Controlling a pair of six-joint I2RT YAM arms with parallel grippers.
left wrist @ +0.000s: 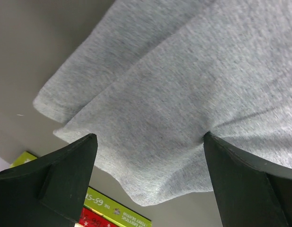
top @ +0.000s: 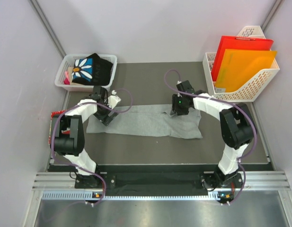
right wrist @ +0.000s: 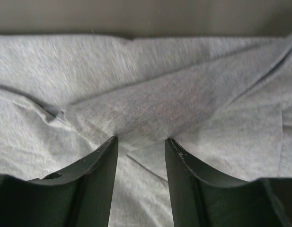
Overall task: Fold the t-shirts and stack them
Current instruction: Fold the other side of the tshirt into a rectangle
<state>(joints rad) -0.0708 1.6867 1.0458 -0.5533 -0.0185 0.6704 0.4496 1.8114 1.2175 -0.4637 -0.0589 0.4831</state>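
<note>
Right gripper point(right wrist: 141, 139) jaws stand partly apart astride a raised fold of the grey t-shirt point(top: 146, 122), grip unconfirmed; left gripper point(left wrist: 149, 136) hangs fully released over its opposite end, long axis lying left-right across the table point(top: 136, 85) between both arms

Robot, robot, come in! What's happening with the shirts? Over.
Left fingers wide open over corner of grey shirt. Right fingers half open, straddling a fold. Black shirt in basket. Nothing blocking.

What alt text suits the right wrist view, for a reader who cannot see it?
The right gripper, its two dark fingers part-way apart, rests on the grey t-shirt, with a puckered ridge of cloth between the tips. A strip of dark table shows beyond it.
</note>
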